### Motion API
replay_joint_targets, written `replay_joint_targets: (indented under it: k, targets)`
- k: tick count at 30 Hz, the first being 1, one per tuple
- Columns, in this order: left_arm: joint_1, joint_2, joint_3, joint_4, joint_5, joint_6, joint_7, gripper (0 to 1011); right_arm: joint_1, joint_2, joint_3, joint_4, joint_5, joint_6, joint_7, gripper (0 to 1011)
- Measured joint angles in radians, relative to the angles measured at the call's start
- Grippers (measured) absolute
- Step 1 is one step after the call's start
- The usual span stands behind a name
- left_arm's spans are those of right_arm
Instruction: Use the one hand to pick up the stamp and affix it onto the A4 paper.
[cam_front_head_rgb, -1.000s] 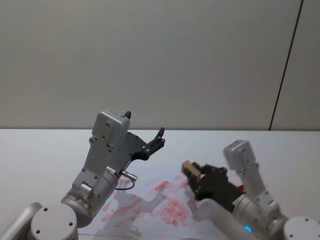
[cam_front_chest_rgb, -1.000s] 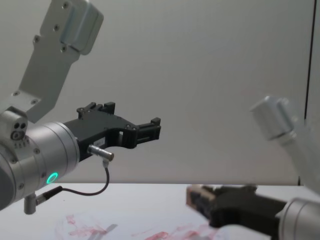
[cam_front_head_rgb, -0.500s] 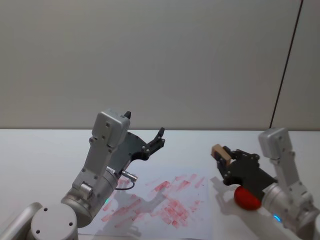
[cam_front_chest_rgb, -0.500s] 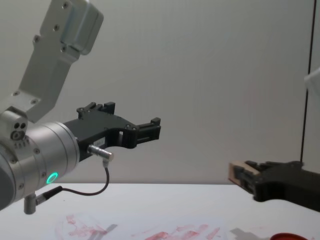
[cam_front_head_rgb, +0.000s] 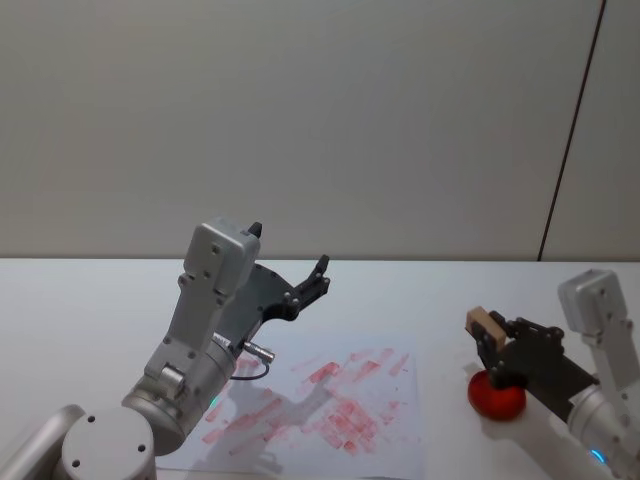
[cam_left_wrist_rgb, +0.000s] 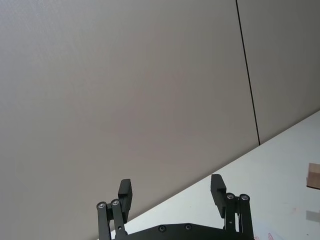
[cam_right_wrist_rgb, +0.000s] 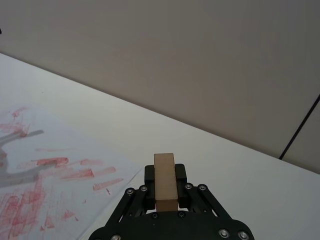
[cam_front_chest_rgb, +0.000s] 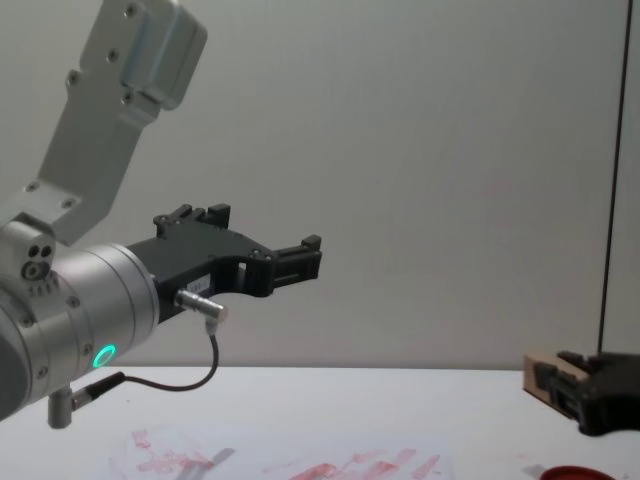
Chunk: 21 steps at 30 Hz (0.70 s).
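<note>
Right gripper (cam_front_head_rgb: 492, 338) clamps the stamp (cam_front_head_rgb: 483, 323) above red ink pad (cam_front_head_rgb: 497, 396), beside A4 paper (cam_front_head_rgb: 330, 405); risk: block tilts in grip, smudging print. Left gripper (cam_front_head_rgb: 310, 285), fingers apart, idle above paper

The right hand (cam_front_head_rgb: 487, 335) sits at about four o'clock in the head view, its arm rising from the lower right corner and its black fingers pinched together, pointing toward ten o'clock. The left hand (cam_front_head_rgb: 318, 278) is parked near centre, raised on a bent silver-grey arm, fingers (cam_left_wrist_rgb: 216, 188) spread apart and aimed toward two o'clock.
</note>
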Motion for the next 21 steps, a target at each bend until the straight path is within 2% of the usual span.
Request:
replay_joint_targets:
  k: [12, 21]
  targets:
    - [0.0, 0.0, 0.0, 0.0, 0.0, 0.0, 0.0, 1003, -0.043, 0.031, 0.013, -0.01, 0.009, 0.016, -0.012, 217]
    - [0.0, 0.0, 0.0, 0.0, 0.0, 0.0, 0.0, 1003, -0.055, 0.035, 0.014, 0.015, 0.011, 0.019, -0.013, 216]
